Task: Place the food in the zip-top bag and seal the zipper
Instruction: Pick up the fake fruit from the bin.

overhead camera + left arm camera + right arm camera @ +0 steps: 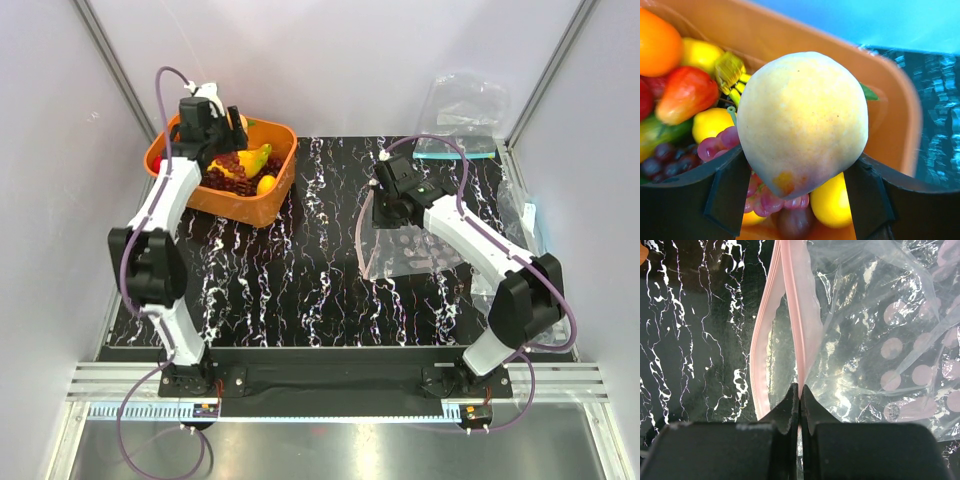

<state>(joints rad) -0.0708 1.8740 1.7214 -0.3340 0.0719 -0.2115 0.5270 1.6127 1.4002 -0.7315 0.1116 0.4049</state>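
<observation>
A pale yellow peach point(802, 115) with an orange blush fills the left wrist view, and my left gripper point(800, 172) is shut on it, both black fingers point(727, 192) pressed to its sides above the orange basket point(268, 207). More food lies in the basket: an orange point(657, 42) and a red fruit point(685, 92). The clear zip-top bag point(865, 340) lies on the black mat at the right point(415, 255), its mouth gaping. My right gripper point(800, 390) is shut on one lip of the pink zipper point(790, 300); the other lip bows away to the left.
The basket also holds dark grapes point(670, 160), pink grapes point(715, 145), yellow lemons point(832, 202) and a banana bunch point(252, 160). A second clear bag with a teal strip point(458, 152) leans at the back right. White walls surround the black marbled mat point(300, 290).
</observation>
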